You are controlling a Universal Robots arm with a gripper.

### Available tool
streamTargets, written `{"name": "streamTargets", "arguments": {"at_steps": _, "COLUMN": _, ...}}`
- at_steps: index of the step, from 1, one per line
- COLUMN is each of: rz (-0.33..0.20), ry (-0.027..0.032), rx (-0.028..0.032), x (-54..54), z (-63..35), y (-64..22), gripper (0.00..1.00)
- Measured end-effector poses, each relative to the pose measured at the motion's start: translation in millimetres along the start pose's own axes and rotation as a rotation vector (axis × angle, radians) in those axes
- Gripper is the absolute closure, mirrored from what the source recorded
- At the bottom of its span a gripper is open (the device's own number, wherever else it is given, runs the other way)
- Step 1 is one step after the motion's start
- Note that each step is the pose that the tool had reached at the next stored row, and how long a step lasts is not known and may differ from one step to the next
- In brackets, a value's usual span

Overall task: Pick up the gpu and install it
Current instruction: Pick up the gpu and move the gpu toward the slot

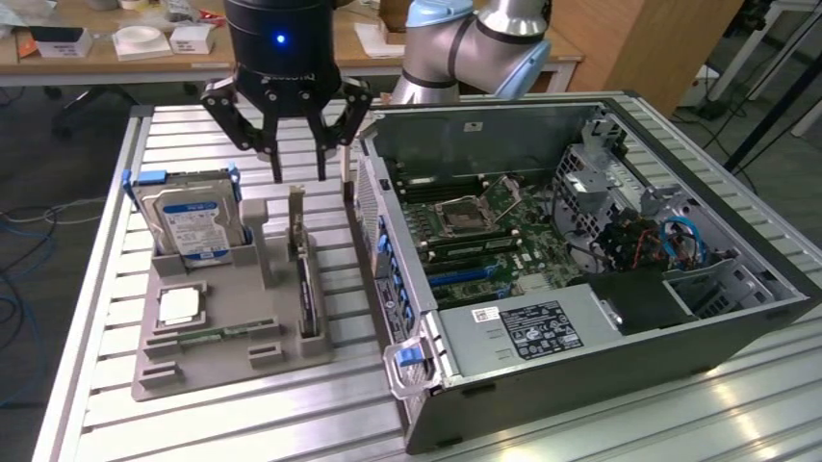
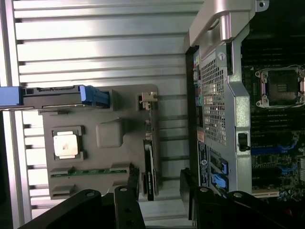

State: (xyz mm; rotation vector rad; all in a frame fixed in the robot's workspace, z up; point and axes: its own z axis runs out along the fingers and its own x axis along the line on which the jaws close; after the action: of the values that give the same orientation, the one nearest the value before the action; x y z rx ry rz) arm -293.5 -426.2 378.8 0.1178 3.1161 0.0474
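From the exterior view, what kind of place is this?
Probably a robotics lab bench for PC assembly trials: a robot arm at a slatted metal table, an open computer case with its motherboard exposed, and a grey fixture tray holding loose parts.

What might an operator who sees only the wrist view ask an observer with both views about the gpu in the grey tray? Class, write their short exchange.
Operator: Is the gripper touching the gpu?
Observer: No. In the exterior view the open gripper hangs above the gpu, apart from it.
Operator: Is the gpu upright?
Observer: Yes. It stands on edge in the grey tray, with its silver bracket at the end nearest the gripper.
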Motion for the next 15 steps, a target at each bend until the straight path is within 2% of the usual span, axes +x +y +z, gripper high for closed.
{"name": "streamTargets", "arguments": {"at_steps": 15, "rz": 0.000, "ry": -0.0001, "rx": 0.0015, "x": -0.7, "z": 0.0, "y": -9.4, "gripper": 0.53}}
